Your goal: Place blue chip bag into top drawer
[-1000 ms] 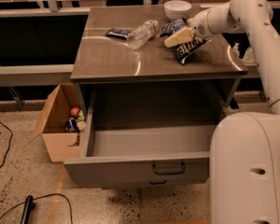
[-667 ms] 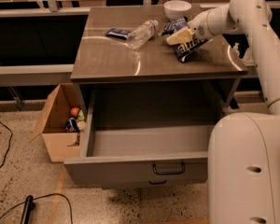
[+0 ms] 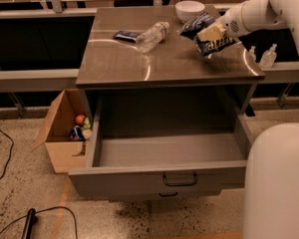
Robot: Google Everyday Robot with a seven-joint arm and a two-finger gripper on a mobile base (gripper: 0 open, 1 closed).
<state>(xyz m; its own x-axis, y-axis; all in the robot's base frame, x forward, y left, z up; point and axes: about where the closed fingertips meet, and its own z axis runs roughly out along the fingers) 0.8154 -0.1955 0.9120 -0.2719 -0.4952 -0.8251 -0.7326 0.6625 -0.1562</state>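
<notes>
- My arm [image 3: 259,11] reaches in from the upper right, forearm slanting down-left over the desk [image 3: 164,66].
- The gripper [image 3: 211,33] is clamped on the bag [image 3: 218,46], held crumpled over the desk's right rear part.
- Since a second ago, gripper and bag have shifted slightly right; all else is unmoved.
- Count: one bag, one bottle [image 3: 150,35], one bowl [image 3: 190,9], one packet [image 3: 126,35], one open drawer [image 3: 164,176] below, and one box [image 3: 60,133] on the floor.
</notes>
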